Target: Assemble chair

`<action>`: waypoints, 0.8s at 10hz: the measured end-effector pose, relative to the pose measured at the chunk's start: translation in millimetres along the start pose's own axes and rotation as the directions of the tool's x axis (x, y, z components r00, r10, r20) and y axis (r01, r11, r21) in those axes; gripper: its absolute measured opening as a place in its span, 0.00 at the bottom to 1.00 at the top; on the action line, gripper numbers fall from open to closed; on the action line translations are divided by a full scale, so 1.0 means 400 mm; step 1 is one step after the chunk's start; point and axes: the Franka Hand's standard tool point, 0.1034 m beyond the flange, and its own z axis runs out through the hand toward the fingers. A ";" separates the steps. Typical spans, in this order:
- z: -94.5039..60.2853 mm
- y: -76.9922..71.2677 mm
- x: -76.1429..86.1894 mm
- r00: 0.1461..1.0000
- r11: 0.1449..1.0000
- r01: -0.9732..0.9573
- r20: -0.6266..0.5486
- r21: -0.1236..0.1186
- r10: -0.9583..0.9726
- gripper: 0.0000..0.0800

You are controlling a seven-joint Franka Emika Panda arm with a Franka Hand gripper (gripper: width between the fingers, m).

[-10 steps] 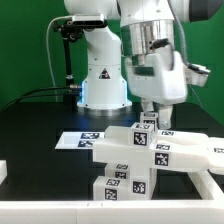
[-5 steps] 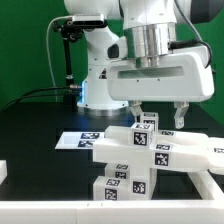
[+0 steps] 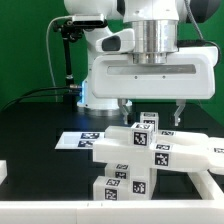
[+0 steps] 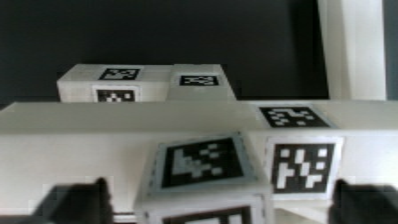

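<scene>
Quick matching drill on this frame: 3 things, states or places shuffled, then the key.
Things:
1. two-finger gripper
2. white tagged plastic chair parts
3. flat white marker board

States or places:
A. flat on the black table, at the exterior view's left of the stack
B. open, fingers spread above the stack
C. stacked in a cluster, tags facing out

Pairs: 1-B, 2-C, 3-A

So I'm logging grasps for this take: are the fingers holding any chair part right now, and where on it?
Nothing is held. The gripper is open, its fingers spread apart in the air above the chair parts.
</scene>
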 end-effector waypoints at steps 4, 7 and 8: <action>0.001 -0.002 -0.001 0.983 0.983 -0.184 0.001 0.001 0.184 0.35; 0.002 -0.005 0.005 0.914 0.915 -0.404 -0.022 0.016 0.404 0.35; 0.002 -0.007 0.004 0.890 0.890 -0.456 -0.019 0.021 0.456 0.35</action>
